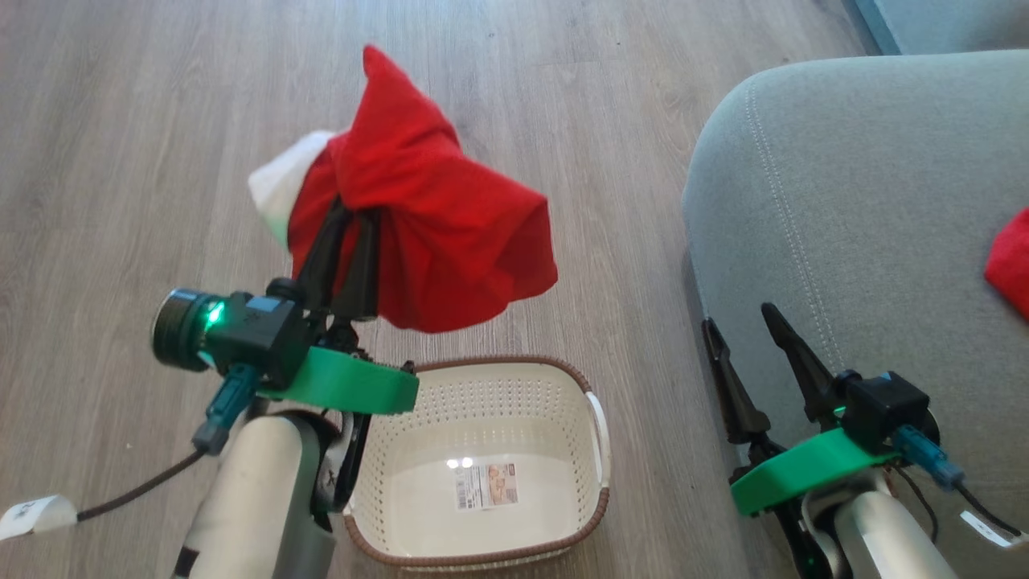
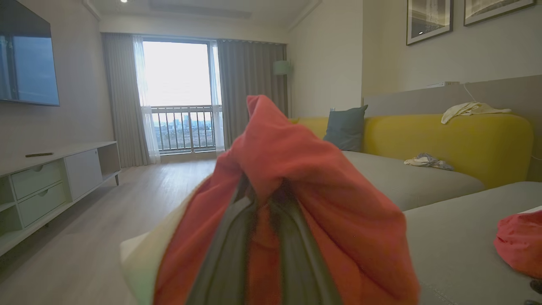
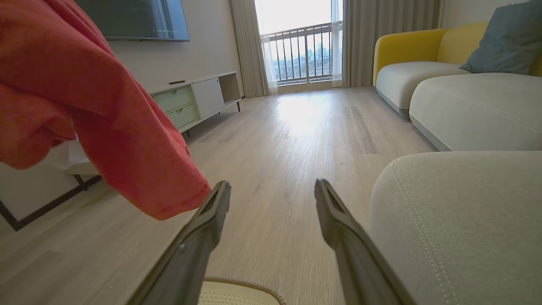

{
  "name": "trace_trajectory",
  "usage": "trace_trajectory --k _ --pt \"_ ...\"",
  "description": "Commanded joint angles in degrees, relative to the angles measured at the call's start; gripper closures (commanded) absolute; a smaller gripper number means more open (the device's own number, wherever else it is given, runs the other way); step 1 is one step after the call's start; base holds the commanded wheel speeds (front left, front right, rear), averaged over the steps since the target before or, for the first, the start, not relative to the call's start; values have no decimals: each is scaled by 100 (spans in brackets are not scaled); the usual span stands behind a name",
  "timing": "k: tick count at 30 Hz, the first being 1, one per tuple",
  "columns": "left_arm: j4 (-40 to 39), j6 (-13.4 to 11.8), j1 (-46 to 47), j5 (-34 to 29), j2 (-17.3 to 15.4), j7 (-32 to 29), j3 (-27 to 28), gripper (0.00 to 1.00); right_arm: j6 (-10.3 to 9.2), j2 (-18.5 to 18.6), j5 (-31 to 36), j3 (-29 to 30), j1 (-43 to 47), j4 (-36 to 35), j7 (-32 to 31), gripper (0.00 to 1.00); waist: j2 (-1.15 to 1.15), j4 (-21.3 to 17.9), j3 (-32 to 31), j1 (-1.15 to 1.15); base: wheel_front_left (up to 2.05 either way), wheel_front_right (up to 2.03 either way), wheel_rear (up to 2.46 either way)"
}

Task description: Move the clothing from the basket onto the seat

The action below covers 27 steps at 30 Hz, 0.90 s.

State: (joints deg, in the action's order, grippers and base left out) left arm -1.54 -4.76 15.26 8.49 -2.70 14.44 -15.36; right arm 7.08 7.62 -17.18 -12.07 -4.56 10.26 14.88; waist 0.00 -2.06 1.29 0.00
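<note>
Left fingers (image 1: 363, 273) clamp the red garment (image 1: 450, 225); right fingers (image 1: 792, 354) gape empty. We should clear the seat (image 1: 844, 201) edge before releasing.

Clothing (image 1: 450, 233) aloft nr basket (image 1: 482, 402); 2nd garment (image 1: 1011, 261) on seat (image 1: 844, 201)

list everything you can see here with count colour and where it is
basket: one, cream-white with brown rim, on the floor
label: one, white, on the basket's bottom
seat: one, grey-green, right of the basket
held garment: one, red with white band, hanging above the floor
second garment: one, red, lying on the seat
sofa back: one, yellow, beyond the seat
pillow: one, blue-grey, against the sofa back
left gripper: one, dark, shut on the held garment
right gripper: one, dark, open, by the seat's edge
</note>
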Motion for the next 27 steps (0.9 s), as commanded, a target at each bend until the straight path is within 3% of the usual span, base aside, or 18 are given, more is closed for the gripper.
trace_trajectory --k 1,15,27 --pt "-302 34 289 -17 -19 55 168 100 41 72 54 -174 -165 -258 12 0 0 -12 -5 0 0 0 0" --pt "-88 458 229 -100 -19 56 -450 100 41 541 380 -767 -277 -944 12 0 0 -57 -1 0 0 0 0" --pt "-55 852 284 -154 -18 56 -1129 100 41 984 780 -1414 -730 -966 12 0 0 -38 5 0 0 0 0"
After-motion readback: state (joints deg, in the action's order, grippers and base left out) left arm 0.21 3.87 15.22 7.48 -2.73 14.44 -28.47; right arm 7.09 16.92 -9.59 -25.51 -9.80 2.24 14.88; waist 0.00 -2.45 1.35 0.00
